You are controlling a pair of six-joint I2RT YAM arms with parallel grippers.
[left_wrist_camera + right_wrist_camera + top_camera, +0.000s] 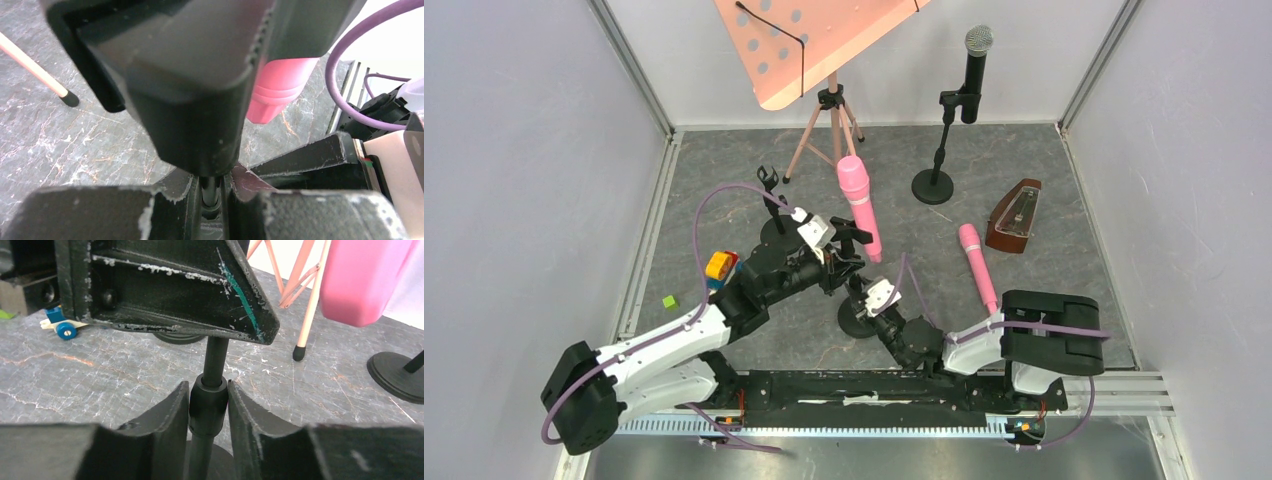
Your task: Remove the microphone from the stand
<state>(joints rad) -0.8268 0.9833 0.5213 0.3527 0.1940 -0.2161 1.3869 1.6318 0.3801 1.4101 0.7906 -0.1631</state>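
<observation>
Two end effectors on one stand (855, 322), near the middle of the grey surface (1044, 160).

Left end effector (842, 256) (212, 186): pinched shut on a thin dark stem just below the stand's black clip (195, 100), fingers (150, 215) nearly touching each other.

Right end effector (864, 293) (208, 399): lower down the same stand, opening around the collar of the upright pole (215, 357), fingers on either side of it.

Pink microphone (860, 205) (278, 92) (361, 280): up at the clip, tilted, head high and toward the far wall, tail end just beside the left end effector. Not clear whether fully seated in the clip.

Second pink microphone (977, 268): flat on the surface, to the right, near a brown metronome (1016, 216).

Black microphone (975, 72): upright in a separate black stand (935, 175) at the back.

Pink music stand (824, 50) on a tripod by the far wall. Small empty clip stand (771, 195) left of centre. Green cube (669, 301) near the left edge.
</observation>
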